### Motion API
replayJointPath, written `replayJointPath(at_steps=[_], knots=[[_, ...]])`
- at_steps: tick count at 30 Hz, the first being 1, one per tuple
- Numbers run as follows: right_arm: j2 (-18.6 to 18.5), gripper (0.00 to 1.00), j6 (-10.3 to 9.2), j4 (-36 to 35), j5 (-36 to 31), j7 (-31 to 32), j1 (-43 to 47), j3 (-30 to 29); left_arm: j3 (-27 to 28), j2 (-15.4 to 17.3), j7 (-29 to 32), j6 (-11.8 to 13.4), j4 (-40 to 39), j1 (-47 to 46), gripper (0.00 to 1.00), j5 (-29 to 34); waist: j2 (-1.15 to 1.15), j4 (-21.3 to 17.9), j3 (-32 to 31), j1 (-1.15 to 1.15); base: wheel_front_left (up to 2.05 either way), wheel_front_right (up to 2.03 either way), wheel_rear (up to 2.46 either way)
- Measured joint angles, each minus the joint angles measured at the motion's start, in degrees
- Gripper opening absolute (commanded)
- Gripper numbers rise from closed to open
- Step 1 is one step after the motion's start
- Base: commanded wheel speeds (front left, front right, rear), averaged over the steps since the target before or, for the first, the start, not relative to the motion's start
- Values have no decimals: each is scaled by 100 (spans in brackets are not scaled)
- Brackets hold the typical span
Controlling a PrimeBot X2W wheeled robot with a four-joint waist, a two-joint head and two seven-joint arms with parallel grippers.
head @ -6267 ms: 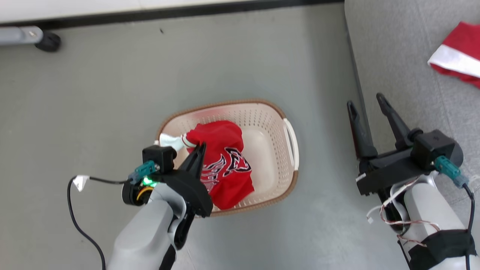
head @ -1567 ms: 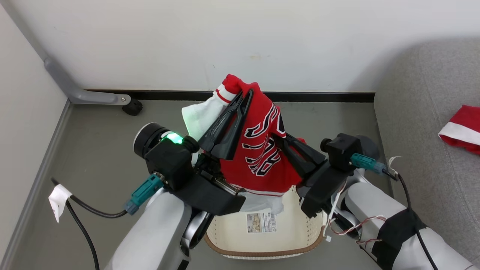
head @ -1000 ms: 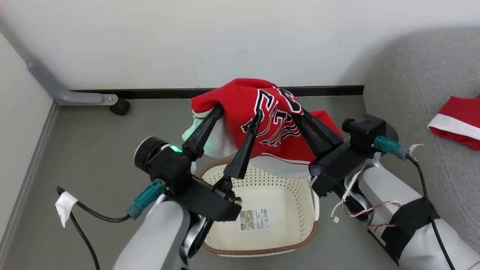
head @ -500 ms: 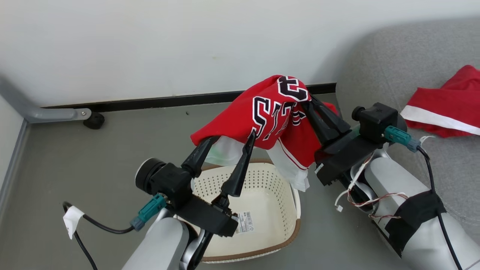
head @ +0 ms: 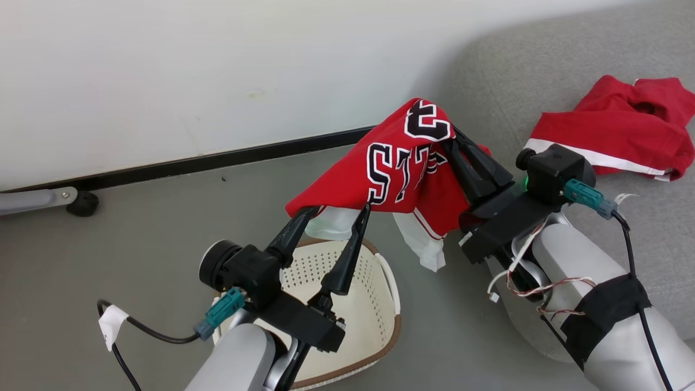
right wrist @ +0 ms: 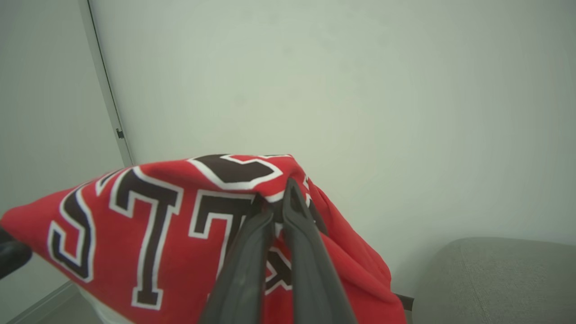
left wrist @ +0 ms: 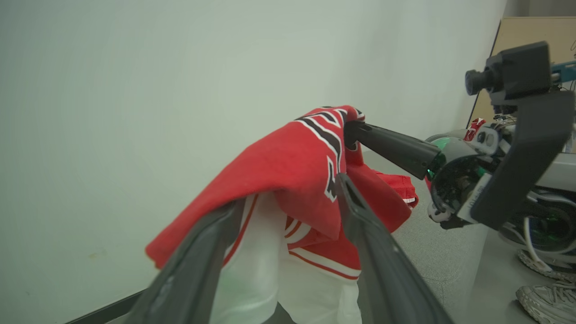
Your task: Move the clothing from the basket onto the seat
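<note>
Right gripper (head: 449, 145): fingers were pressed together, pinching a fold of the jersey (head: 391, 168) at its highest point, beside the black-and-white lettering.
Left gripper (head: 339, 208): fingers stood spread wide with nothing pinched; the jersey's lower edge lay draped over the left fingertip only.
Jersey: hung in the air between the two grippers, sloping down from right to left, with white lining below the red cloth. It was over the floor (head: 136, 228) between the basket (head: 398, 332) and the seat (head: 651, 217), touching neither.
Basket: stood on the floor under the left arm.
Seat: lay to the right of the basket, bare floor between them.
Striped garment (head: 613, 136): lay crumpled on the seat beyond the right gripper, apart from the jersey.
Wall (head: 163, 81): was pale, with a black skirting (head: 244, 155), behind the jersey.
</note>
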Motion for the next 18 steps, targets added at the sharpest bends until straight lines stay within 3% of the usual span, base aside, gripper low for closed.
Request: replayJointPath(at_steps=[18], knots=[[-143,0,0,-268,-215,0,235,-375,73,-78,0,-1,142,138,100,58,0,-776,-30,0,0,0,0]])
